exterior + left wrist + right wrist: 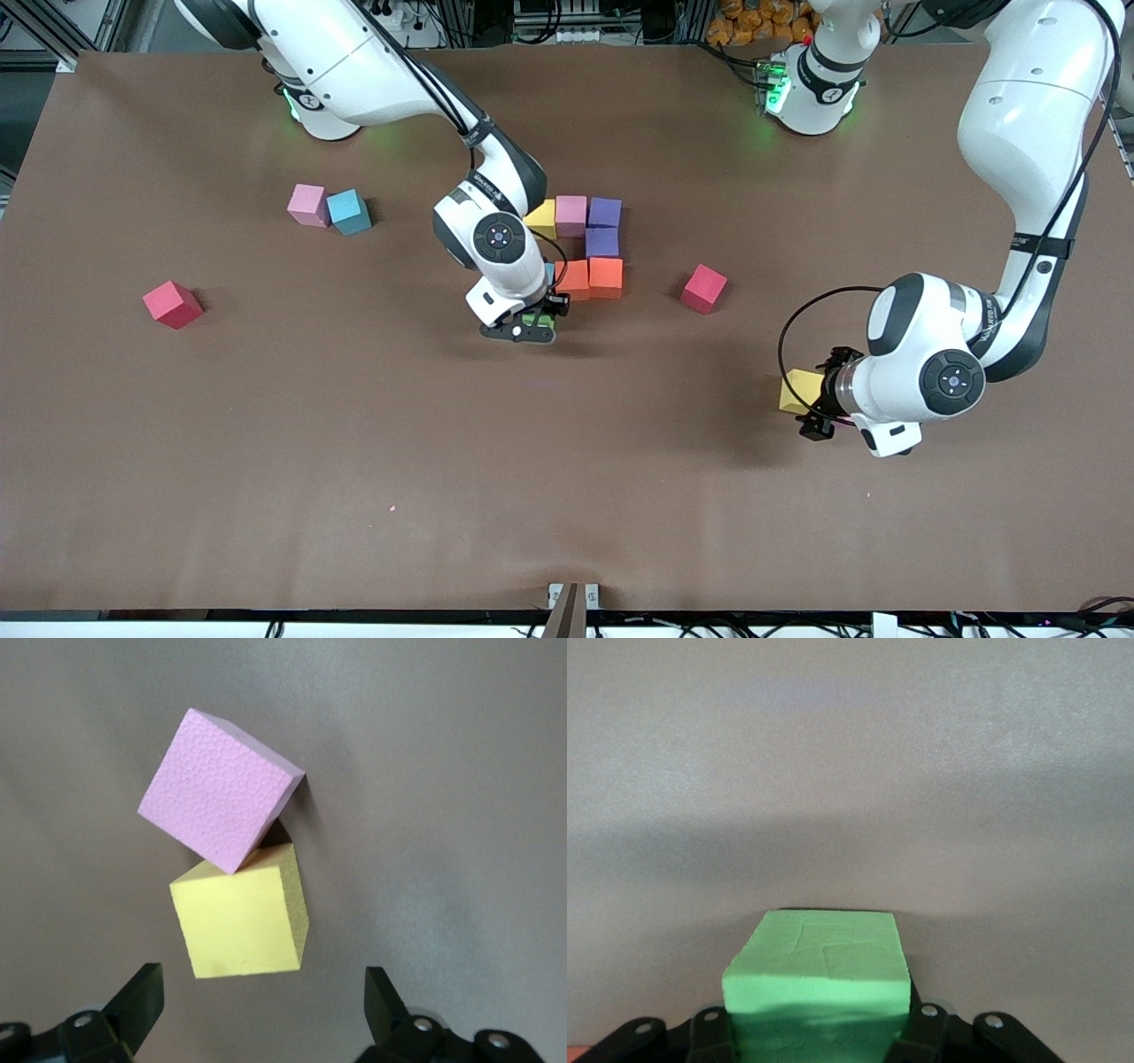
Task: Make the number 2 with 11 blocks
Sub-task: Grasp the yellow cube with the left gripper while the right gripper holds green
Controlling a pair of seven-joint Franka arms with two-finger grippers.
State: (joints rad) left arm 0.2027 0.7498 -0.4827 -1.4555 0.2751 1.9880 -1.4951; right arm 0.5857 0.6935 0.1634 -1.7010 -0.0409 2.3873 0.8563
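Nearest: left gripper [808,409], jaws wide, empty, over yellow block [798,389] with pink block [221,789] touching it. Right gripper [530,328] clamped on green block [818,983], beside orange blocks [594,277] of partial number 2 [585,246]. No legible writing.

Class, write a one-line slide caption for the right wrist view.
Right gripper shut on the green block above the brown table.
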